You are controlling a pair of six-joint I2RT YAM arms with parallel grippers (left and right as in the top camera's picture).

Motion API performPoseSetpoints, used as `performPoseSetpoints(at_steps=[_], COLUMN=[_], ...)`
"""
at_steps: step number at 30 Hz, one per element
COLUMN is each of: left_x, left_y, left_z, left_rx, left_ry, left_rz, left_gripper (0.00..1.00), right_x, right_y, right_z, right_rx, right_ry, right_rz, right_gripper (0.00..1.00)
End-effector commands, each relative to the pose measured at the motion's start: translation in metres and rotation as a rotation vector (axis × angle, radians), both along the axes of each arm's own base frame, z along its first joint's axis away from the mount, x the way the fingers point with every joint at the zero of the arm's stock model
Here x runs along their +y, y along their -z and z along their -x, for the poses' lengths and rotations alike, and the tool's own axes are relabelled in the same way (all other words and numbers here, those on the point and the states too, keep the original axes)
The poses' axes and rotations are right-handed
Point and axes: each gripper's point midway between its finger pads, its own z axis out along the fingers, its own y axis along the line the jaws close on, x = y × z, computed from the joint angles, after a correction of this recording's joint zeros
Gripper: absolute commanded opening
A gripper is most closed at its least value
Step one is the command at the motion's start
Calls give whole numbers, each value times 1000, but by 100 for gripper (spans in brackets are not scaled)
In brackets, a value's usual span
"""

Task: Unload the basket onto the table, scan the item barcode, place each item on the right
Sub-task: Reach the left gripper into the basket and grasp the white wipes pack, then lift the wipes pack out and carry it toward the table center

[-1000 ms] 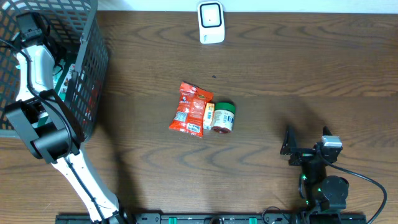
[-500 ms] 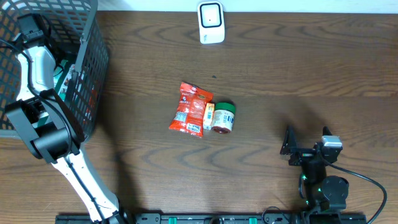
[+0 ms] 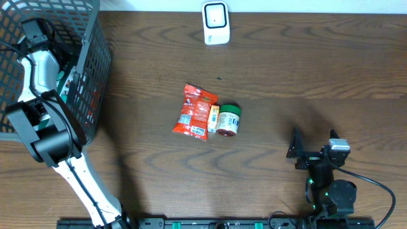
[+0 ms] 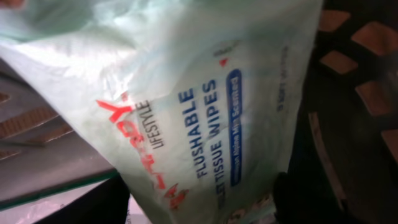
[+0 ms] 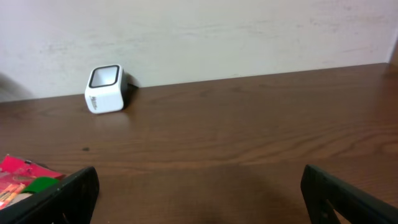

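Jaws: R gripper (image 5: 199, 190) wide apart; L gripper (image 3: 35, 25) in basket (image 3: 95, 83), can't tell, wipes pack (image 4: 186, 106) fills view.

A grey plastic basket (image 3: 95, 70) stands at the far left corner of the dark wooden table (image 3: 305, 76). In the middle lie a red snack packet (image 3: 194, 111), what looks like a small yellow carton (image 3: 213, 118) and a green-lidded jar (image 3: 229, 120), side by side and touching.

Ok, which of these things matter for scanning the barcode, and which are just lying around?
Part of the job: scanner, wipes pack, basket it sits in.
Probably just lying about: red snack bag, small yellow box, green-lidded jar.
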Motion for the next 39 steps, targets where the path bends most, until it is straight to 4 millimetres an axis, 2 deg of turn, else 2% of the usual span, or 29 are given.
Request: performPoseSetpoints(at_steps=[1,4,9,15,21,27,28,29,31,34,39], left_x=[5,9,21,8,10,10,9,9,9,10,3], left_y=[-28,-32,-23,1,1,7,7,6,-2,-25,-107], left_z=[0,1,7,-8,-11,-11,-11,-12,-13,-14,-2], left_rx=[3,-3,-6,-75,-86,-78,-80,-84,-96,-128,-214], left_ry=[76,71,48,125,125,125,127,129,130,133,141], left_rz=[-69,-73,-65,60,53,59,62,62,54,35,-19], left_gripper=[81,83,83,82,57,55,45,28,7,7,7], right_x=[-3,-3,-3,-3,-3,-3,-3,-3,-3,-3,-3], right_y=[0,0,0,0,0,0,0,0,0,0,0], right_z=[0,0,0,0,0,0,0,0,0,0,0], right_rx=[0,0,0,0,0,0,0,0,0,0,0], right_ry=[14,14,14,14,14,14,14,14,14,14,14], right_rz=[8,8,8,8,8,8,8,8,8,8,8], right_gripper=[99,99,99,99,99,99,99,99,99,99,99])
